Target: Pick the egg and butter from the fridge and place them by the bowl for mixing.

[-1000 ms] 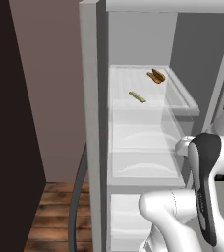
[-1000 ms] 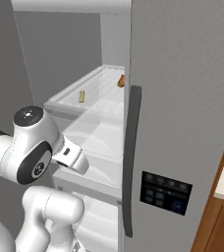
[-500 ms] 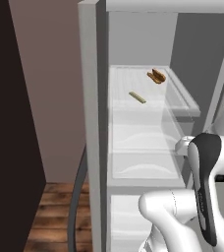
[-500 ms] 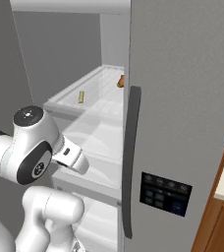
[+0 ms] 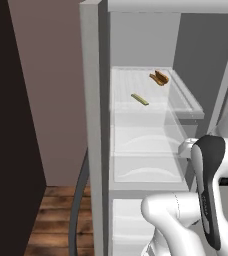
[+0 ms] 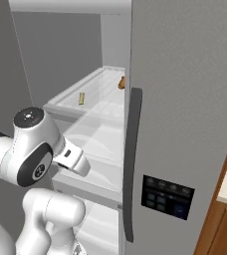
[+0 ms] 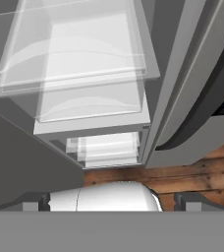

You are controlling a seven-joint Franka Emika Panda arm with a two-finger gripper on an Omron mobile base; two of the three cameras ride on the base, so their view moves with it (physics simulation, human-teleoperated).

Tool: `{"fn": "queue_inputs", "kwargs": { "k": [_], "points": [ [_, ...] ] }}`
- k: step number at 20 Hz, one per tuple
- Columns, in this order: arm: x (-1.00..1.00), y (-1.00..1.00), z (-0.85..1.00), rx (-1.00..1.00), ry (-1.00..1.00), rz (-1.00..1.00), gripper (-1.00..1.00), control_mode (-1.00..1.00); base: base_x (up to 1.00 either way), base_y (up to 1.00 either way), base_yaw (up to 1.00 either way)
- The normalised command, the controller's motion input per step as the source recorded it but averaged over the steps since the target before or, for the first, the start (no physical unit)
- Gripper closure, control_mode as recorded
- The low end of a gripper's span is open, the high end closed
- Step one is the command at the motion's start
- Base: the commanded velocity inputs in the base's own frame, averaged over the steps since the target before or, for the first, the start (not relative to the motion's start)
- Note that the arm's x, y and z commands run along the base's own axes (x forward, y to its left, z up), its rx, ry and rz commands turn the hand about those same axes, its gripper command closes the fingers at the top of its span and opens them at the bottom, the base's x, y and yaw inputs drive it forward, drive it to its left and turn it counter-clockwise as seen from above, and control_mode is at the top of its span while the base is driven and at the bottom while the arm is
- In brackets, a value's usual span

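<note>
The grey fridge (image 5: 94,110) stands open, with white translucent shelves (image 5: 146,145) inside. A thin olive-yellow butter (image 5: 140,99) stick lies on the top shelf, and the butter (image 6: 81,98) also shows from the right side. The egg and the bowl are out of view. My gripper (image 7: 113,203) is open, its two dark fingertips (image 7: 35,202) spread wide with nothing between them. It hangs low in front of the fridge and looks down past the lower shelves (image 7: 89,74) to the floor. The arm's elbow (image 6: 31,154) sits well below the butter's shelf.
An orange-brown hot-dog-shaped item (image 5: 159,77) lies at the back right of the top shelf. The shut right fridge door (image 6: 185,99) carries a long dark handle (image 6: 130,159) and a control panel (image 6: 168,194). The open left door's curved handle (image 5: 78,200) hangs over the wooden floor (image 7: 192,172).
</note>
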Motion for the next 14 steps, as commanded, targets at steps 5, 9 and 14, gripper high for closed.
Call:
{"fn": "queue_inputs", "kwargs": {
  "k": [5,9,14],
  "points": [
    [0.0,0.0,0.0,0.0,0.0,0.0,-1.0,1.0,0.63,0.21,0.0],
    [0.0,0.0,0.0,0.0,0.0,0.0,-1.0,1.0,0.5,0.15,-0.01],
    [0.0,0.0,0.0,0.0,0.0,0.0,-1.0,1.0,0.04,0.01,0.0]
  ]
}}
